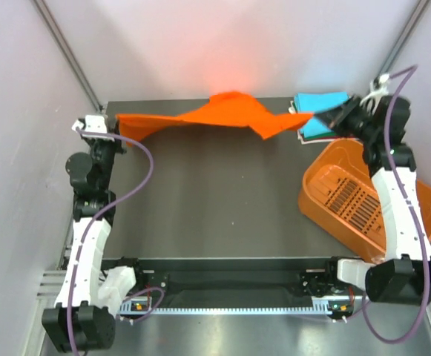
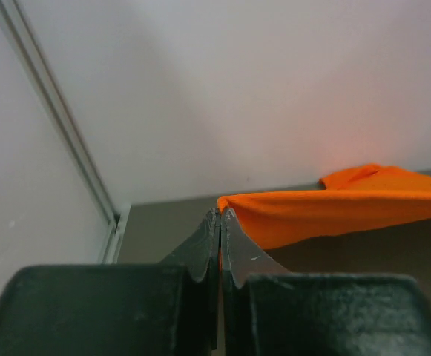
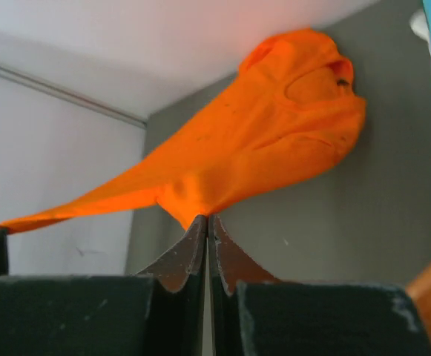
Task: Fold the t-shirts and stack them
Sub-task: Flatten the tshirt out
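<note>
Left gripper point(image 1: 114, 123) and right gripper point(image 1: 317, 119), jaws pressed together, pinch opposite ends of the plain bright orange cloth t-shirt point(image 1: 226, 111), stretched between them.

I can read no text, label, brand or number in any of the three views.

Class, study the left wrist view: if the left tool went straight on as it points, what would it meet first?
The left tool is shut on the orange t-shirt, its nearest contact. Straight past that edge it would likely reach the pale back wall beyond the table; depth is unclear.
</note>
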Controlling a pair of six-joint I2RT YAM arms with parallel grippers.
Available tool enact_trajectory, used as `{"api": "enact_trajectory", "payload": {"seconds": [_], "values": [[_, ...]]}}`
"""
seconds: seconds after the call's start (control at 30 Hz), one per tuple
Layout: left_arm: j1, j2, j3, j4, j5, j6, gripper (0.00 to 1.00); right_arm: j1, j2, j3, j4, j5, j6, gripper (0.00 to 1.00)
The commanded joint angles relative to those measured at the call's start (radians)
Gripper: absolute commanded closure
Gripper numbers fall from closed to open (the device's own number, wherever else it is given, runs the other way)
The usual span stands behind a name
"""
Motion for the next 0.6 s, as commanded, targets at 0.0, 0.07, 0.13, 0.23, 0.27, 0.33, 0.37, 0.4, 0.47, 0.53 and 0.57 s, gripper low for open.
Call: {"api": "enact_trajectory", "payload": {"seconds": [0.0,0.07,0.13,0.23,0.27,0.33,0.37,0.4,0.47,0.53,0.57], "values": [[-0.002,-0.094,-0.087,-0.136,-0.098,0.125,1.0,0.013,-0.096,-0.188,-0.054,-0.01,-0.109,1.0],[-0.005,-0.172,-0.192,-0.136,-0.123,0.136,1.0,0.019,-0.121,-0.254,-0.096,-0.012,-0.145,1.0],[-0.007,-0.229,-0.272,-0.173,-0.152,0.127,1.0,0.027,-0.137,-0.331,-0.153,-0.006,-0.166,1.0],[-0.008,-0.27,-0.336,-0.217,-0.275,0.093,1.0,0.039,-0.154,-0.396,-0.224,0.005,-0.217,1.0],[-0.008,-0.272,-0.34,-0.231,-0.287,0.088,1.0,0.044,-0.159,-0.414,-0.235,0.008,-0.223,1.0],[-0.008,-0.269,-0.35,-0.259,-0.307,0.067,1.0,0.059,-0.182,-0.42,-0.262,0.019,-0.247,1.0],[-0.007,-0.267,-0.353,-0.285,-0.306,0.055,1.0,0.067,-0.188,-0.411,-0.278,0.031,-0.255,1.0],[-0.007,-0.258,-0.357,-0.296,-0.294,0.056,1.0,0.103,-0.2,-0.406,-0.29,0.043,-0.263,1.0],[-0.007,-0.25,-0.354,-0.348,-0.307,0.042,1.0,0.142,-0.208,-0.387,-0.319,0.083,-0.274,1.0],[-0.008,-0.257,-0.356,-0.383,-0.347,0.033,1.0,0.176,-0.213,-0.37,-0.345,0.149,-0.286,1.0],[-0.008,-0.26,-0.357,-0.391,-0.364,0.027,1.0,0.211,-0.213,-0.356,-0.351,0.172,-0.289,1.0]]}}
